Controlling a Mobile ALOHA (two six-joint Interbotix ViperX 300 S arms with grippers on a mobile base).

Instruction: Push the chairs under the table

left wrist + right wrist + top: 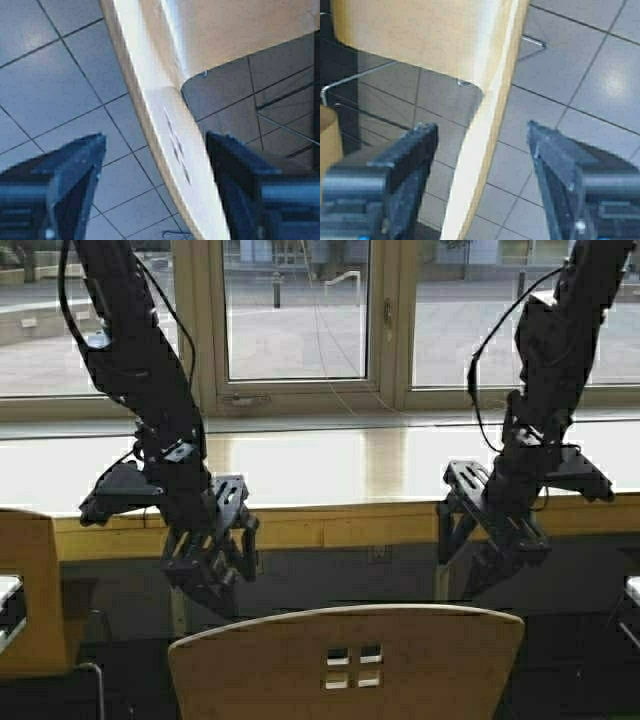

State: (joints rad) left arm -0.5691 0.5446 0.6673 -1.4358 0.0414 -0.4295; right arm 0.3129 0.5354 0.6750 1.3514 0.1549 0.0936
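A tan plywood chair (350, 665) with square cutouts stands in front of me, its backrest at the bottom centre, short of the long light-wood table (330, 470) with its yellowish front edge. My left gripper (205, 580) hangs open just above the backrest's left end. My right gripper (485, 565) hangs open above its right end. In the left wrist view the backrest's top edge (175, 145) runs between the open fingers of the left gripper (155, 150). In the right wrist view the backrest edge (485, 135) runs between the open fingers of the right gripper (482, 137).
A second tan chair (30, 590) stands at the left edge. Part of another object (632, 590) shows at the right edge. Large windows (295, 310) rise behind the table. Grey floor tiles (45, 85) lie below.
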